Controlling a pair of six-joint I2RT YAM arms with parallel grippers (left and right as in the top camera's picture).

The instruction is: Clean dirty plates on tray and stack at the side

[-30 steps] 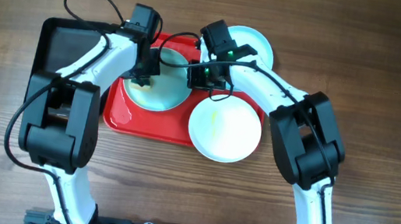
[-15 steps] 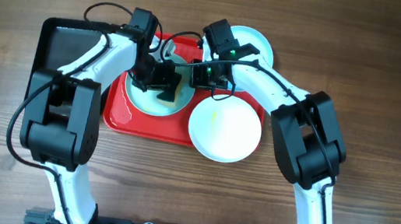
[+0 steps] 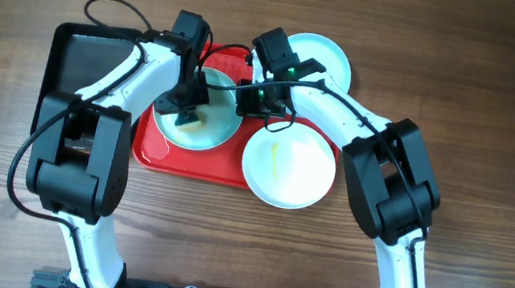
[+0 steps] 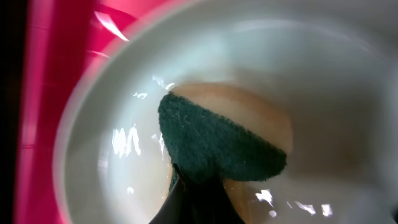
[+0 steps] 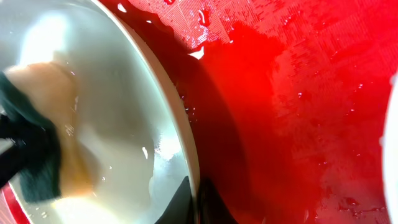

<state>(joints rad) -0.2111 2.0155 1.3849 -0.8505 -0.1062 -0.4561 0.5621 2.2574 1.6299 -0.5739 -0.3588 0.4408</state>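
A brown wooden table (image 3: 503, 118) with grain running left to right carries everything. The red tray (image 3: 184, 162) lies flat on it, a little left of the middle. Touching the red tray's left edge, or just beside it, is a black tray (image 3: 72, 62), also flat on the wood. On the red tray's far right corner a mint plate (image 3: 330, 58) rests, overlapping the tray's rim. A whitish plate (image 3: 287, 168) overlaps the red tray's near right corner, reaching out over the bare wood.
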